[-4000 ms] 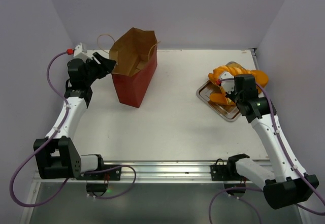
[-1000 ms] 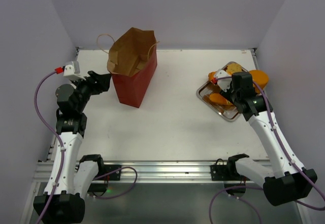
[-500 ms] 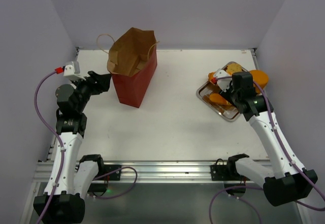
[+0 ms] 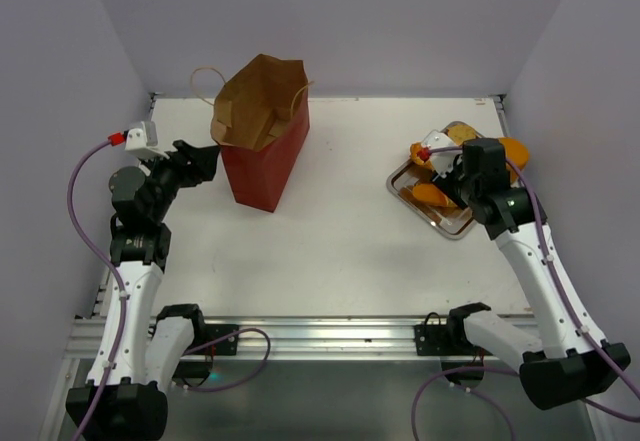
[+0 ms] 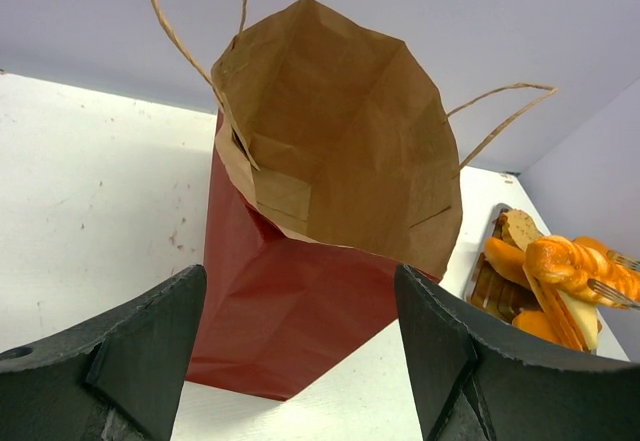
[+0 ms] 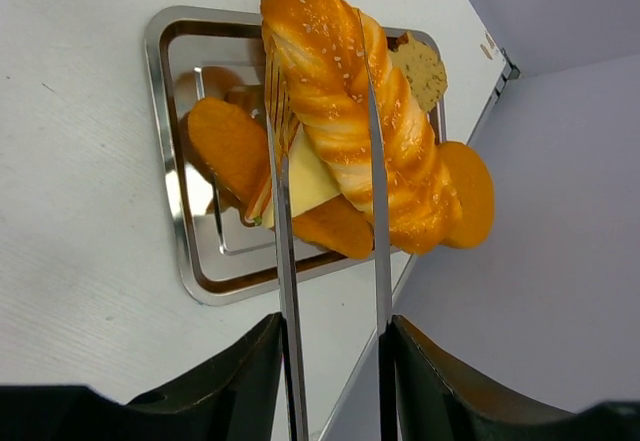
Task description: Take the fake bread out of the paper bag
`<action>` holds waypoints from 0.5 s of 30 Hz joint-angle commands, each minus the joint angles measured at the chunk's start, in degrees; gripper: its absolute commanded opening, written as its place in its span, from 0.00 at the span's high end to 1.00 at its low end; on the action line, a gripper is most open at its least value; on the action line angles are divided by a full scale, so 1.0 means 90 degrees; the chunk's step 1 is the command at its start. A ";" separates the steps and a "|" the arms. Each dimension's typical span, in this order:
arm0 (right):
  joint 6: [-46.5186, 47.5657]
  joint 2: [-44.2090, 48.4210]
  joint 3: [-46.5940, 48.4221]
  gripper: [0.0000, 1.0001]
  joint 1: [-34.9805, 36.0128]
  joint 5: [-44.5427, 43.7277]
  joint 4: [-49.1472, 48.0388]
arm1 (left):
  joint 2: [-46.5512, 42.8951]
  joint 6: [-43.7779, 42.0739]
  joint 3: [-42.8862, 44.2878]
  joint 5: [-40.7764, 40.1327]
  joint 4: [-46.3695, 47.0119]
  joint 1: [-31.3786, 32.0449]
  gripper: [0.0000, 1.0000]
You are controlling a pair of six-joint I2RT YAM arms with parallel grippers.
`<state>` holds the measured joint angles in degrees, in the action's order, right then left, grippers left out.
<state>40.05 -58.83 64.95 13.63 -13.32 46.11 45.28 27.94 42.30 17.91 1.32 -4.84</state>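
The table (image 4: 350, 231) carries the paper bag (image 4: 262, 171) upright near its far-left corner, open top showing brown lining; no bread shows in the part of the lining in view. The bag looks light and thin-walled, likely to crumple or tip, so steadying it at the top edge is probably the safest hold. The left pincer (image 4: 205, 157) hangs just beside it, toward the left edge, spread wide and holding nothing.

By the right edge, toward the far-right corner, sits the metal tray (image 6: 158, 111), heaped with fake bread. On top lies the twisted loaf (image 6: 330, 101), glossy, probably stiff, light and a little slippery; across its narrow width seems the best place to take it. The right pincer (image 6: 318, 31) flanks it closely with thin prongs, though whether they clamp it I cannot tell. Rounded orange buns (image 6: 230, 141) lie underneath.
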 commanded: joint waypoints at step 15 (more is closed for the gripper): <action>-0.1080 -0.0816 0.0626 0.53 0.1004 0.3902 0.0435 | -0.0363 -0.0302 0.0534 -0.0154 -0.0752 -0.0048 0.16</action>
<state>27.14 -63.68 71.31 19.07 10.66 49.52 43.03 26.81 43.79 17.72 -2.68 -4.84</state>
